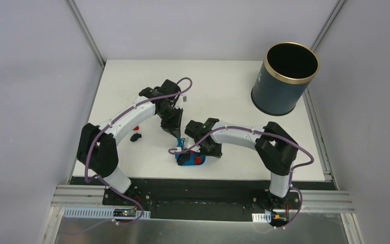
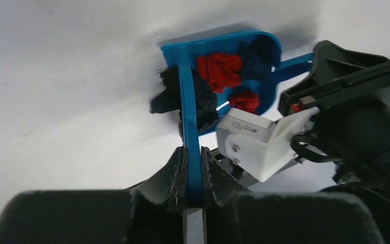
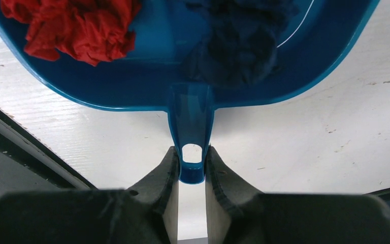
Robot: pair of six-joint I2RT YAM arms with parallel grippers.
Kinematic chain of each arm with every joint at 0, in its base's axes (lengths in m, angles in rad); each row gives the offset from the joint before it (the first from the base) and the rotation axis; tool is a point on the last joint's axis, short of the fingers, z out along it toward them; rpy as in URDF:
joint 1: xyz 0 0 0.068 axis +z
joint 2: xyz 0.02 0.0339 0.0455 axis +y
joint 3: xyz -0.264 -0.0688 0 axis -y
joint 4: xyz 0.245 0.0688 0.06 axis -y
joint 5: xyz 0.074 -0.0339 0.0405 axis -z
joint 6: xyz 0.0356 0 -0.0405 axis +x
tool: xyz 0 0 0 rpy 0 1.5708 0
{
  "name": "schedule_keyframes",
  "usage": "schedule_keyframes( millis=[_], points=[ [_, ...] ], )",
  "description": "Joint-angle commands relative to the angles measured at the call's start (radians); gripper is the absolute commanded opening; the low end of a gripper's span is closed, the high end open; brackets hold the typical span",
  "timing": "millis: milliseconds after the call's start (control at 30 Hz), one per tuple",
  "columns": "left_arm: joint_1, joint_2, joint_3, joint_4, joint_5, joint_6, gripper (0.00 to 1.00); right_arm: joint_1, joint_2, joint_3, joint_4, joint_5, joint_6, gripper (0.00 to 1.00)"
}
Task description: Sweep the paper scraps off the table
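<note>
My left gripper [image 2: 193,155] is shut on the blue handle of the hand brush [image 2: 187,109]; its black bristles rest at the mouth of the blue dustpan [image 2: 264,94]. My right gripper [image 3: 191,155] is shut on the dustpan's handle [image 3: 192,119]. In the pan lie red paper scraps [image 2: 218,68] and a dark blue one [image 2: 254,55]; both colours show in the right wrist view, red [image 3: 76,25] and dark blue [image 3: 238,46]. In the top view both grippers, left [image 1: 174,133] and right [image 1: 205,151], meet at the dustpan [image 1: 187,160] near the white table's [image 1: 223,91] front edge. A red scrap [image 1: 136,127] and a dark scrap [image 1: 135,136] lie on the table left of the pan.
A dark round bin [image 1: 284,79] with a gold rim stands open at the table's back right corner. The black strip [image 1: 203,184] runs along the front edge just in front of the dustpan. Grey walls close in the table on three sides.
</note>
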Motion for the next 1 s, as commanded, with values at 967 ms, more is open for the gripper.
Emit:
schedule_keyframes(
  millis=[967],
  points=[
    [0.068, -0.296, 0.056, -0.042, -0.438, 0.108, 0.0, -0.072, -0.336, -0.107, 0.09, -0.038, 0.001, 0.0]
  ],
)
